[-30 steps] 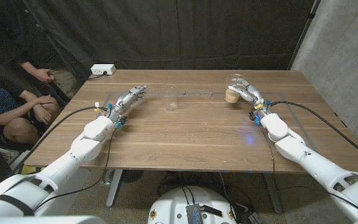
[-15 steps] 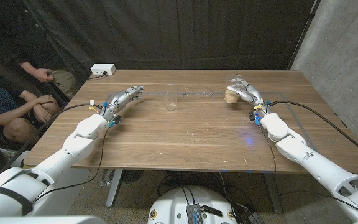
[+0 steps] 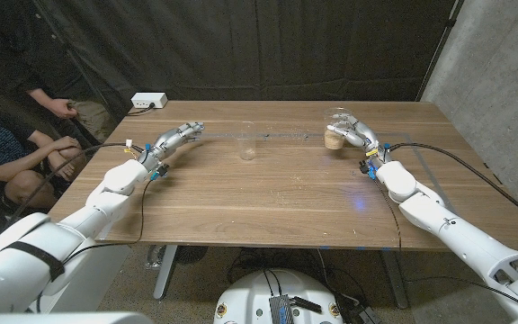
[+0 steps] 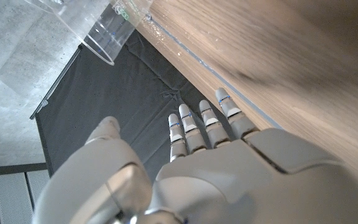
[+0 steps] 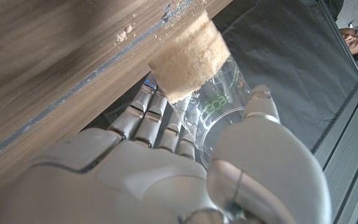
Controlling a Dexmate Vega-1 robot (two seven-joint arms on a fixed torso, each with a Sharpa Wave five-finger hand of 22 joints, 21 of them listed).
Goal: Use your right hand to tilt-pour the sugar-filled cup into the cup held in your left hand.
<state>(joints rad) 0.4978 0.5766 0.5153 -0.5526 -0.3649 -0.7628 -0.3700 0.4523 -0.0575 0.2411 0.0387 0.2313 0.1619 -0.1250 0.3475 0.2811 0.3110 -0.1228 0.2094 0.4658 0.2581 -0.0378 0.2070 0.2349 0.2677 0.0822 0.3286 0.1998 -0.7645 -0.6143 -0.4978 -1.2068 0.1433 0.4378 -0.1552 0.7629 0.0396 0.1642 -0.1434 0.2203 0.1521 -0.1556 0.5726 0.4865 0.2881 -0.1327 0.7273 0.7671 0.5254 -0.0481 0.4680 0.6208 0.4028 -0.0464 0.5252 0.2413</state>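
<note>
We found the right hand [image 3: 356, 134] wrapped around the sugar-filled cup [image 3: 335, 129] above the far right part of the wooden tabletop [image 3: 268, 193]. In the right wrist view its fingers [image 5: 148, 121] curled round one side of the clear cup [image 5: 213, 102] and the thumb [image 5: 263, 118] pressed on the other, with the brown sugar [image 5: 182, 62] packed at the cup's base. That base was held up clear of the tabletop. A few grains of spilled sugar [image 5: 126, 32] lay on the wood close by.

The empty cup [image 3: 247, 141] stood upright by itself near the middle of the far half of the tabletop, between the two hands and well apart from the one with sugar. The left hand [image 3: 176, 139] held nothing; its fingers [image 4: 204, 124] were stretched out and slightly apart, pointing toward that clear cup [image 4: 98, 25] without reaching it. How far the palm was from the wood, if at all, we could not make out.

A white box [image 3: 148, 101] sat at the far left corner of the tabletop, and seated people [image 3: 25, 135] were beside the table's left end
</note>
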